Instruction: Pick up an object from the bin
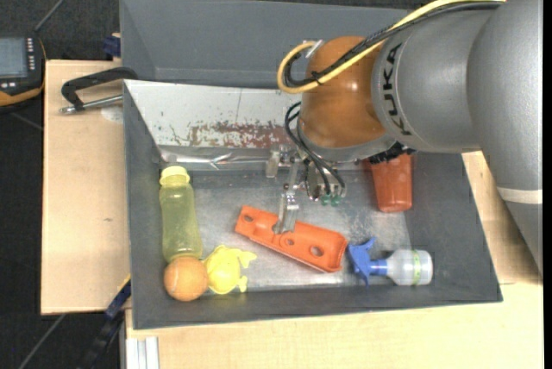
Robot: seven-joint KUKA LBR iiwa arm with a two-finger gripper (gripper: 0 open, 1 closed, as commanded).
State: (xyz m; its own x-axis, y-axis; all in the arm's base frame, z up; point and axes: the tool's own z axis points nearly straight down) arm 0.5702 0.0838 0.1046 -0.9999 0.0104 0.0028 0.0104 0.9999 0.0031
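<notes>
My gripper [284, 223] hangs low in the middle of the bin, its tip down at the upper edge of a flat orange plastic piece with holes [297, 243]. That piece lies slantwise on the bin floor, from centre towards lower right. A small clear spray bottle with a blue nozzle [392, 265] lies just right of it. Behind the gripper, to its right, stands a red-orange cylinder [392, 183], partly hidden by the arm.
Along the left wall lies a yellow-green bottle [178, 217]. An orange ball [185, 278] and a yellow toy [226, 270] sit at the front left. The arm's orange cover fills the space over the bin's back right.
</notes>
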